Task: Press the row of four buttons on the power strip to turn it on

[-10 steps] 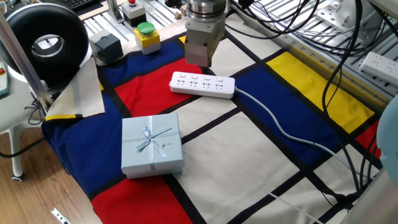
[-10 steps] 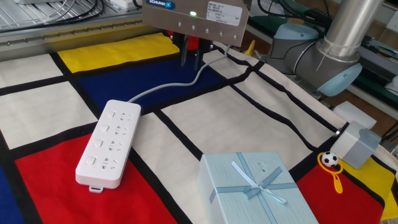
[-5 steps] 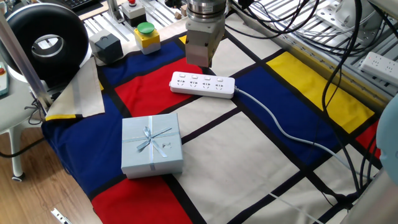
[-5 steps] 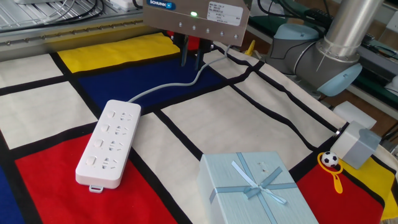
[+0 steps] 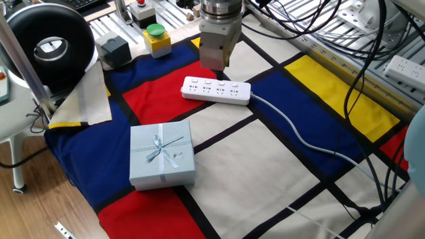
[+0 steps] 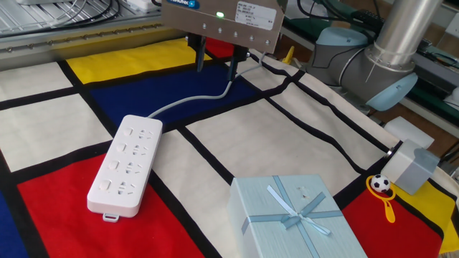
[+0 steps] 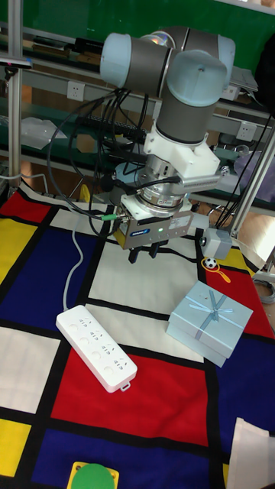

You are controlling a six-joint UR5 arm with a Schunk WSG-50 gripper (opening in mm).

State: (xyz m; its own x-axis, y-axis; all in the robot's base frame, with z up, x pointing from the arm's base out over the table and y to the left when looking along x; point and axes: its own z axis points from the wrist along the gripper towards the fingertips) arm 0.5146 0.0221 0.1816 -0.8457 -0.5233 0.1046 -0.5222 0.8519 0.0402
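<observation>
The white power strip [image 5: 216, 89] [image 6: 125, 166] [image 7: 97, 348] lies flat on the chequered cloth, with its pale grey cable [image 5: 299, 133] [image 6: 193, 97] trailing away. The four buttons [image 5: 214, 82] show only as tiny marks along its far long edge. My gripper [image 5: 216, 66] [image 6: 216, 64] [image 7: 144, 255] hangs above the cloth on the strip's near side, near the cable end, apart from the strip. Its fingers [image 6: 199, 61] stand open with a clear gap and nothing between them.
A pale blue gift box [image 5: 161, 154] [image 6: 297, 218] [image 7: 208, 319] sits near the strip's front side. A yellow box with a green button [image 5: 157, 38] and a black box [image 5: 113, 50] stand at the cloth's far corner. Black cables [image 5: 372, 60] hang at the right.
The fingers, close together before, have spread apart. The gripper has shifted slightly; the strip has not moved.
</observation>
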